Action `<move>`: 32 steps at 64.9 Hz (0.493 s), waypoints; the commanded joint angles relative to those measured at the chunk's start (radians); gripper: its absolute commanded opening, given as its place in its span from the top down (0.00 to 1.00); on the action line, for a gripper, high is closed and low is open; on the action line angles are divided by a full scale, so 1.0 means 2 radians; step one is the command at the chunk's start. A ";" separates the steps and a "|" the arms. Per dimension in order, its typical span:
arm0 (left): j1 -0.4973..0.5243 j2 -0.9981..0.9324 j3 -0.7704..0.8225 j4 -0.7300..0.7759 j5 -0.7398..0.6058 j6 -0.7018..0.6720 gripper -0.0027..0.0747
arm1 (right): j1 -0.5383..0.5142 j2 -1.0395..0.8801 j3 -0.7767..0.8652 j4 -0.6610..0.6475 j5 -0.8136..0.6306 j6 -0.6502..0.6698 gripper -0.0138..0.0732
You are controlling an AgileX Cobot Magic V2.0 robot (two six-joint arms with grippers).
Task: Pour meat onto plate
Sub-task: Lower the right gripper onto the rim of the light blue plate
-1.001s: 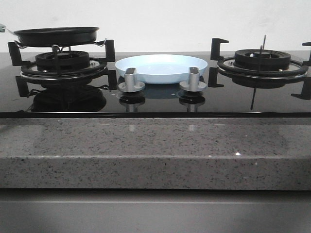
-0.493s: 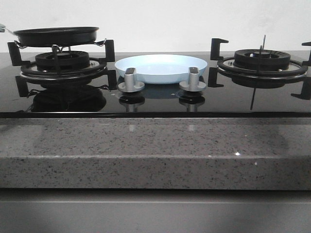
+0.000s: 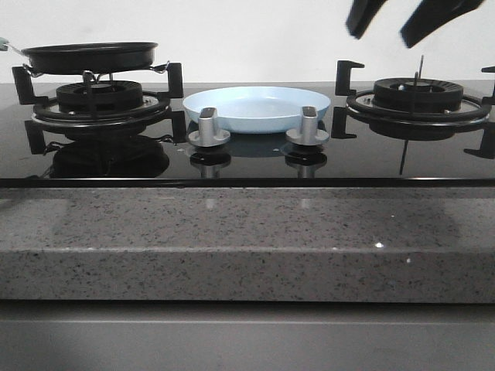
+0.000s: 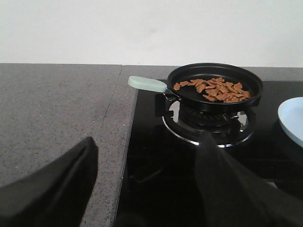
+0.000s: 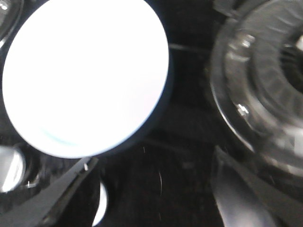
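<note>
Meat (image 4: 214,89) lay in pan (image 4: 189,92) on left burner. Plate (image 3: 257,107) sat mid-hob, bare. Right tool (image 3: 393,22) hung open above right burner (image 3: 418,97). Left tool (image 4: 147,182) open, clear of pan.

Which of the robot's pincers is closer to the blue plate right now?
The right pincer: it hangs above the right burner, to the right of the plate. The left pincer sits short of the frying pan.
</note>
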 commanded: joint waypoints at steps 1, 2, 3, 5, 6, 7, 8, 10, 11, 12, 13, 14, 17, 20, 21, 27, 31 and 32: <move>0.000 0.005 -0.019 -0.004 -0.035 -0.005 0.40 | 0.000 0.027 -0.078 0.013 0.030 -0.003 0.25; 0.000 0.005 -0.019 -0.004 -0.035 -0.005 0.40 | 0.000 0.035 -0.089 0.013 0.037 -0.003 0.25; 0.000 0.005 -0.019 -0.004 -0.035 -0.005 0.40 | 0.000 0.043 -0.100 0.013 0.043 -0.003 0.25; 0.000 0.005 -0.019 -0.004 -0.035 -0.005 0.40 | 0.000 0.063 -0.121 0.013 0.056 -0.003 0.25; 0.000 0.005 -0.019 -0.004 -0.035 -0.005 0.40 | 0.000 0.070 -0.137 0.013 0.062 -0.003 0.25; 0.000 0.005 -0.019 -0.004 -0.035 -0.005 0.40 | 0.000 0.082 -0.148 0.013 0.071 -0.003 0.25; 0.000 0.005 -0.019 -0.004 -0.035 -0.005 0.40 | 0.000 0.089 -0.164 0.013 0.077 -0.003 0.25; 0.000 0.005 -0.019 -0.004 -0.035 -0.005 0.40 | 0.000 0.104 -0.185 0.013 0.092 -0.003 0.25; 0.000 0.005 -0.019 -0.004 -0.035 -0.005 0.40 | 0.000 0.111 -0.195 0.013 0.097 -0.003 0.25; 0.000 0.005 -0.019 -0.004 -0.035 -0.005 0.40 | 0.000 0.119 -0.206 0.013 0.103 -0.003 0.25; 0.000 0.005 -0.019 -0.004 -0.035 -0.005 0.40 | 0.000 0.126 -0.216 0.013 0.109 -0.003 0.25; 0.000 0.005 -0.019 -0.004 -0.035 -0.005 0.40 | 0.000 0.137 -0.226 0.013 0.114 -0.003 0.25; 0.000 0.005 -0.019 -0.004 -0.035 -0.005 0.40 | 0.000 0.157 -0.261 0.013 0.132 -0.003 0.25; 0.000 0.005 -0.019 -0.004 -0.035 -0.005 0.40 | 0.000 0.180 -0.295 0.013 0.151 -0.003 0.26; 0.000 0.005 -0.019 -0.004 -0.035 -0.005 0.40 | 0.000 0.187 -0.304 0.013 0.156 -0.003 0.27; 0.000 0.005 -0.019 -0.004 -0.035 -0.005 0.40 | 0.000 0.227 -0.361 0.013 0.184 -0.003 0.33; 0.000 0.005 -0.019 -0.004 -0.035 -0.005 0.40 | 0.000 0.249 -0.391 0.012 0.194 -0.003 0.38; 0.000 0.005 -0.019 -0.004 -0.035 -0.005 0.40 | 0.000 0.253 -0.395 0.012 0.195 -0.003 0.38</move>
